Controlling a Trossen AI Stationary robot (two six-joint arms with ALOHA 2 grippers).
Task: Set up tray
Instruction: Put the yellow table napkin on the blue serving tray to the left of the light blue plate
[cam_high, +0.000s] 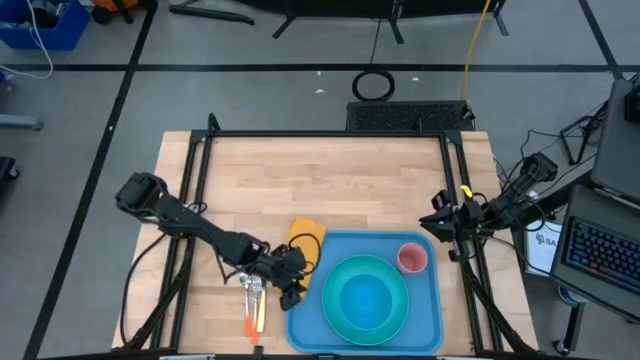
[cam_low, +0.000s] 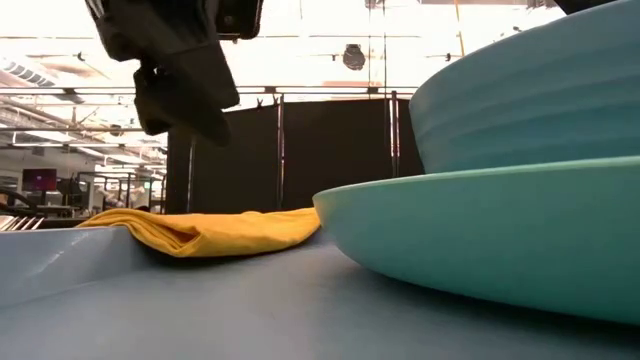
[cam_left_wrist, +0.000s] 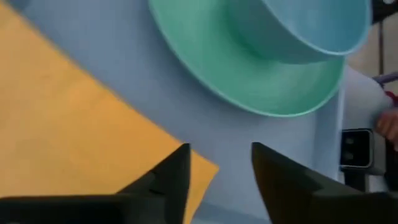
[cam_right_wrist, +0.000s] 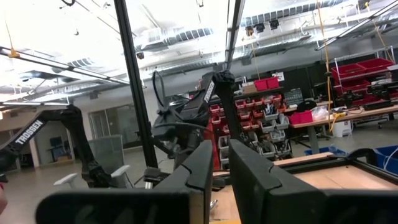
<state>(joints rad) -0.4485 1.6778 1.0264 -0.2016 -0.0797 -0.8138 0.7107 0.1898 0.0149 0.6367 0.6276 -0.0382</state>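
Note:
The light-blue tray (cam_high: 425, 315) lies at the table's near edge. On it stands a turquoise plate (cam_high: 336, 287) with a blue bowl (cam_high: 364, 300) in it, and a pink cup (cam_high: 412, 258) sits in the far right corner. A folded yellow napkin (cam_high: 305, 237) lies over the tray's far left corner, partly on the tray floor (cam_left_wrist: 155, 74). My left gripper (cam_high: 292, 280) hangs open above the tray's left side, its fingers (cam_left_wrist: 177, 168) over the napkin's (cam_left_wrist: 62, 124) near corner and clear of it (cam_low: 185, 90). My right gripper (cam_right_wrist: 221, 165) is shut and raised at the table's right edge (cam_high: 450, 215).
Orange-handled cutlery (cam_high: 252, 305) lies on the wood just left of the tray, under my left arm. The far half of the table top (cam_high: 330, 180) is bare wood, ringed by a black frame (cam_high: 330, 134). A keyboard (cam_high: 605, 255) stands beyond the right edge.

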